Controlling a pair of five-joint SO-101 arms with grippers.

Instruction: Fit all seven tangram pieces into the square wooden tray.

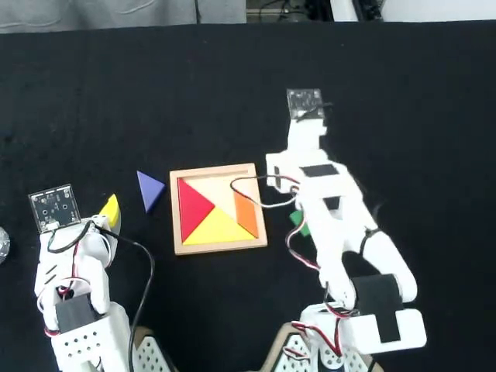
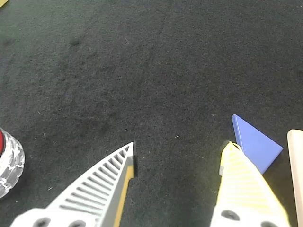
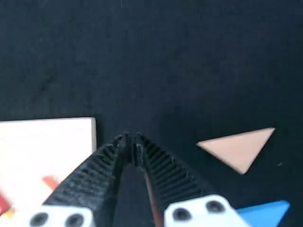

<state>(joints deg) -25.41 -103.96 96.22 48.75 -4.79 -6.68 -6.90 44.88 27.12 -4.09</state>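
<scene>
The square wooden tray (image 1: 220, 246) lies mid-table and holds a red triangle (image 1: 192, 205), a yellow triangle (image 1: 219, 229) and an orange piece (image 1: 246, 211). A blue triangle (image 1: 149, 188) lies on the cloth just left of the tray. My left gripper (image 2: 181, 146) is open over bare cloth, its yellow finger beside the blue triangle (image 2: 255, 144). My right gripper (image 3: 131, 139) is shut with nothing seen between its fingers, close to a corner of the tray (image 3: 71, 137). A pale triangle (image 3: 239, 149) and a blue piece (image 3: 267, 210) lie near it.
The right arm (image 1: 318, 186) stretches along the tray's right side and covers the cloth there; a green piece (image 1: 299, 222) peeks out beneath it. A round white and red object (image 2: 7, 161) sits by the left arm. The black cloth beyond the tray is open.
</scene>
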